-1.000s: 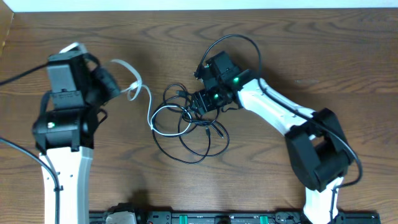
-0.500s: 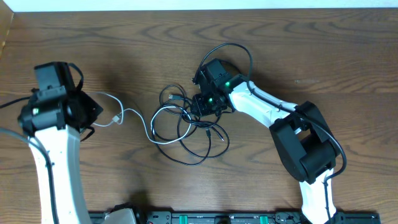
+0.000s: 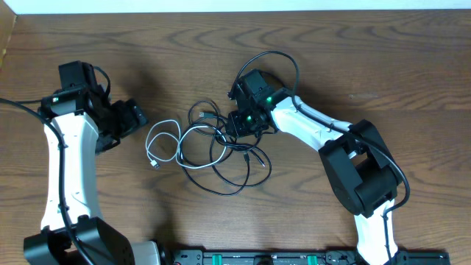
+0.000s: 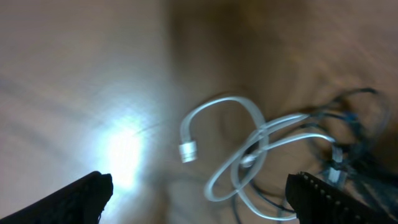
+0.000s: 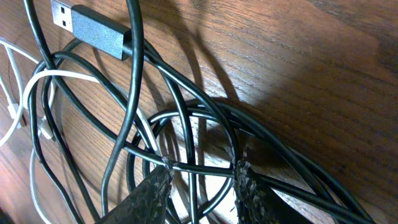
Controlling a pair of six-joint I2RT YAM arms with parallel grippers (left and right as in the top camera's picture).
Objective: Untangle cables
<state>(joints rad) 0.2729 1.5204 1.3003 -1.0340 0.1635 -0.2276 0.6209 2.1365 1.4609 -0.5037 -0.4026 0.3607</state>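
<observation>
Surface (image 3: 383, 66): dark brown wood grain, with a pale strip (image 3: 235, 6) along the far edge and a black rail (image 3: 257, 258) along the near edge.

Black cables (image 3: 224, 158): tangled loops at the centre of the surface; a USB plug (image 5: 93, 34) lies among the strands.

White cable (image 4: 264, 130): looped at the tangle's left side, overlapping it.

Left gripper (image 3: 131, 118): near the left edge, aimed right at the white cable, fingers spread wide and holding nothing.

Right gripper (image 3: 241, 126): arm reaches in from the near right corner. Fingers (image 5: 249, 186) are narrowed either side of black strands; whether they pinch cannot be told.
</observation>
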